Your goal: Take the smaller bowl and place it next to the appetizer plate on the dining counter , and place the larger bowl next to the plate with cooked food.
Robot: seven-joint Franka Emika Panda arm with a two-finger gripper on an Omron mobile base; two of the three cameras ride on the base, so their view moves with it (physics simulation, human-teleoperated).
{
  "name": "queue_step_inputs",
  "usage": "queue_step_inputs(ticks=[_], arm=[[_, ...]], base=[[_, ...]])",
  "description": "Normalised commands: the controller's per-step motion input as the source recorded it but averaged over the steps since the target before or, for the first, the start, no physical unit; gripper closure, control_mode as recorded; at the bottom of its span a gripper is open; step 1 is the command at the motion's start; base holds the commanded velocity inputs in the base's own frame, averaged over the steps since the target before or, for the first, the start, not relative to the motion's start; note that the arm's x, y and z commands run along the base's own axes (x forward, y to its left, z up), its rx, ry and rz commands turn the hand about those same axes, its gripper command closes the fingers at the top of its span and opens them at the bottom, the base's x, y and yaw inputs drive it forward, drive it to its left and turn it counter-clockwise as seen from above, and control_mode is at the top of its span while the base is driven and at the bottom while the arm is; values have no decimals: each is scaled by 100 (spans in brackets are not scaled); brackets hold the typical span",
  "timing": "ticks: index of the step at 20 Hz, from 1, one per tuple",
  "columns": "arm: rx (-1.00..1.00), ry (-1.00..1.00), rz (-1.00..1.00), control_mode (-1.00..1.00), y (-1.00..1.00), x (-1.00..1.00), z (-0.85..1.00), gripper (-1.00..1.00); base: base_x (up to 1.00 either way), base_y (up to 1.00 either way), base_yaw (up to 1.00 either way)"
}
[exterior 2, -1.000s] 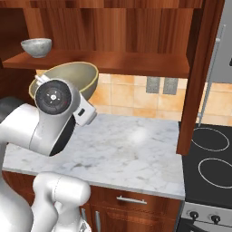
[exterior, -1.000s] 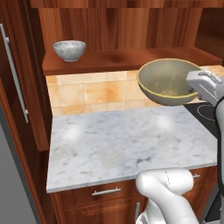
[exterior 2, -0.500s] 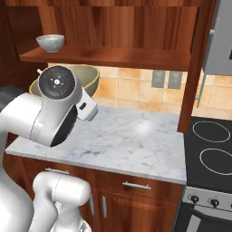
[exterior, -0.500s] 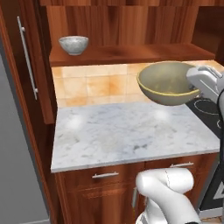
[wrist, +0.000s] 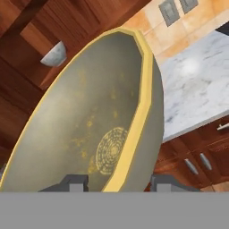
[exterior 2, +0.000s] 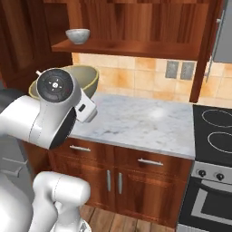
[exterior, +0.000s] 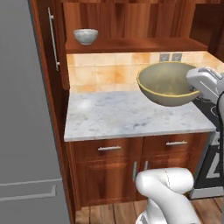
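Olive-beige and rimmed in thin yellow, the larger bowl (exterior: 168, 83) hung in the air above the right end of the marble worktop (exterior: 131, 116), clear of its surface, its mouth tipped a little toward the room. My gripper (wrist: 117, 183) was clamped on its rim: in the hand view one dark fingertip (wrist: 74, 182) sat against the inside wall and the other outside, with the yellow edge running up between them. From the left base view my white hand met the bowl at its right side, near the edge of the stove (exterior 2: 215, 136). The smaller bowl (exterior: 85, 36), mottled grey-white, stood upright on the wooden shelf (exterior: 131, 44) above the tiled backsplash (exterior: 109, 72), toward the shelf's left end and well apart from the big one. In the right base view my arm covered much of the larger bowl, leaving its far rim and part of its wall showing behind the wrist. Two wall outlets (exterior 2: 179, 70) sat in the tiles toward the worktop's right end.
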Motion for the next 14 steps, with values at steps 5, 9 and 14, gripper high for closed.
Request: queue_step_inputs(ticks=[5,9,14], arm=[[0,0,0,100,0,0,0,100],[0,0,0,100,0,0,0,100],[0,0,0,100,0,0,0,100]], base=[[-17,10,25],[0,12,35],[0,20,40]])
